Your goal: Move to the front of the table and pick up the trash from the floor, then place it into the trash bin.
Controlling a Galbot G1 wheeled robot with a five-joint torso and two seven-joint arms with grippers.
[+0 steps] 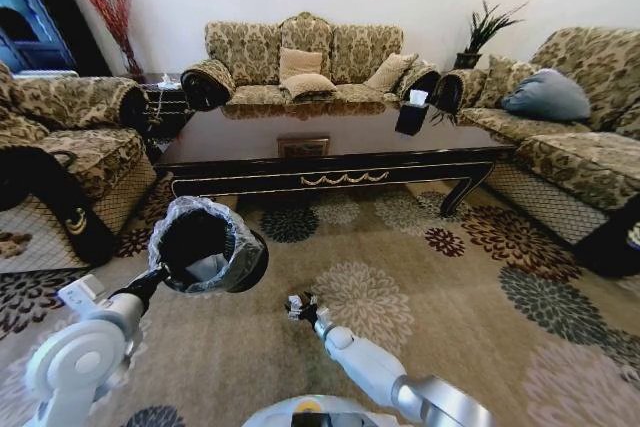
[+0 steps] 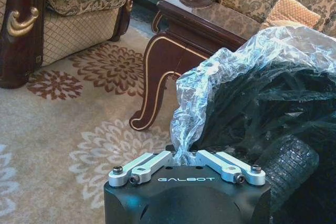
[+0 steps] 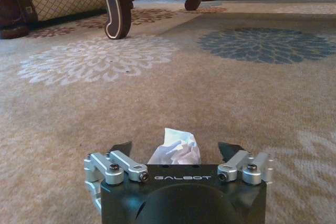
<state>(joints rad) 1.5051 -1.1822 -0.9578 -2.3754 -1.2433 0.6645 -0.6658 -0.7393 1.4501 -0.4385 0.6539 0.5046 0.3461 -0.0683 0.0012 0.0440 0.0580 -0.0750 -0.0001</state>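
The left gripper (image 2: 181, 157) pinches the plastic liner of the black trash bin (image 1: 205, 247), holding it above the carpet (image 1: 420, 297) before the coffee table (image 1: 330, 142). The right gripper (image 3: 176, 153), jaws wide, straddles a crumpled white paper (image 3: 176, 149) on the carpet.

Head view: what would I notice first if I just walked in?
Probably the left gripper holding the bin up off the carpet by its plastic bag, in front of the table. Next, the right gripper, low over the carpet, open, with a crumpled white paper between its fingers.
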